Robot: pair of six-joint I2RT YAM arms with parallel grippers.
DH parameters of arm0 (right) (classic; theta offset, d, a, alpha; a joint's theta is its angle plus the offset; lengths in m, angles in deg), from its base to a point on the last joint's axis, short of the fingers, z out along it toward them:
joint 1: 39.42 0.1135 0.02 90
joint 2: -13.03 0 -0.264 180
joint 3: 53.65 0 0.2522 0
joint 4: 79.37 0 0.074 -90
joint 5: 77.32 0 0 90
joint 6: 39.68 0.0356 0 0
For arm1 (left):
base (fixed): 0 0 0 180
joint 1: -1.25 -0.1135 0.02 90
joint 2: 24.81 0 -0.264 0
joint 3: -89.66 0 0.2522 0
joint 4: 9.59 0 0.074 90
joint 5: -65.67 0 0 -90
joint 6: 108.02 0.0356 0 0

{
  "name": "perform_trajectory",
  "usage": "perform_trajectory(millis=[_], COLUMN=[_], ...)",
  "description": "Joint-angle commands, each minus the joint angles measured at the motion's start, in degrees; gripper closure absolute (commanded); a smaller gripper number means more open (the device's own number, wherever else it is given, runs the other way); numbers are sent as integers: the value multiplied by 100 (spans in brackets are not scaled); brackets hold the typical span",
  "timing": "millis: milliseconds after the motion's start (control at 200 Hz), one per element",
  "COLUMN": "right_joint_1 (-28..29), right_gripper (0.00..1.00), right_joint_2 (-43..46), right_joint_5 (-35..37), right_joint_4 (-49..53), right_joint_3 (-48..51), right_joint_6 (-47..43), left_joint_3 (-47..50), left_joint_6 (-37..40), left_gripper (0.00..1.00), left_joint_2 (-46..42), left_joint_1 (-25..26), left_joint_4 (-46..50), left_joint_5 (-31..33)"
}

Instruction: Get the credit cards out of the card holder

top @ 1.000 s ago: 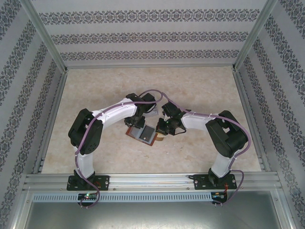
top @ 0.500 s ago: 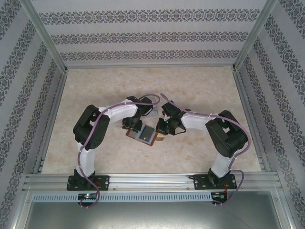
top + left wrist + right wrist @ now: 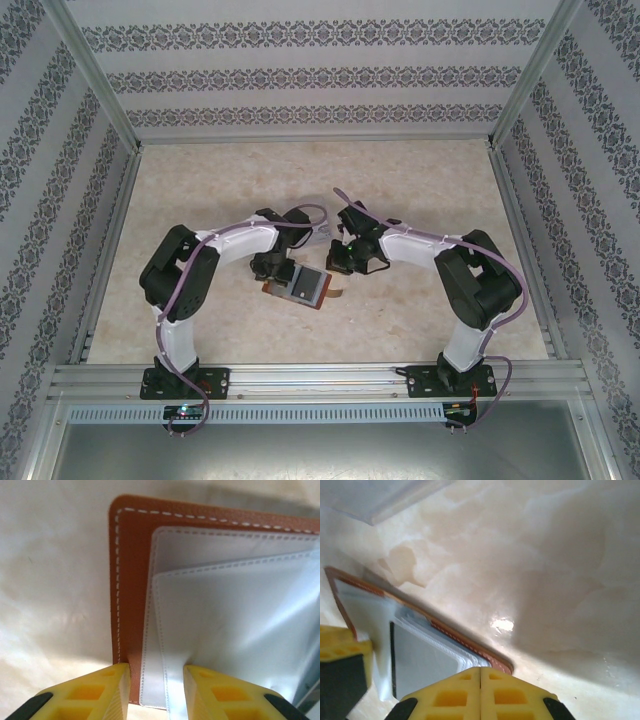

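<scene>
Both arms fold inward over the table (image 3: pixel 420 180), left arm (image 3: pixel 225 245) and right arm (image 3: pixel 420 243) meeting at the open card holder (image 3: pixel 298 288) mid-table; left fingers (image 3: pixel 112 692) part-spread, tips on the holder's edge; right fingers (image 3: pixel 460 692) pressed together, empty, beside its corner; credit cards (image 3: pixel 309 286) look pocketed: extraction barely begun; next, pin the holder, pinch a card edge.

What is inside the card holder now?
Layered grey-white pockets line the open card holder. One flat grey card seems to lie in them; anything tucked under the pocket layers is covered.
</scene>
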Motion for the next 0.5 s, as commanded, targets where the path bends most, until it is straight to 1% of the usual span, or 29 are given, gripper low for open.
perform_trajectory(millis=[0, 65, 180, 275, 400, 495], right_joint_1=[-62, -58, -8, 105, 226, 260], right_gripper=[91, 90, 89, 88, 89, 92], right_joint_2=[63, 76, 85, 29, -15, -35], right_joint_5=[-2, -99, -344, -529, -527, -541], right_joint_4=[287, 299, 233, 244, 238, 195], right_joint_3=[-227, -260, -303, -397, -428, -381], right_joint_6=[-287, -307, -333, -386, -303, -208], left_joint_3=[377, 440, 293, 158, 21, 8], left_joint_6=[-190, -258, -310, -352, -362, -338], left_gripper=[67, 66, 63, 61, 60, 60], left_joint_2=[-190, -390, -656, -758, -850, -838], left_joint_1=[-42, -42, -59, -110, -182, -221], left_joint_4=[20, -5, 83, 60, 12, -119], left_joint_5=[-772, -900, -725, -752, -908, -1305])
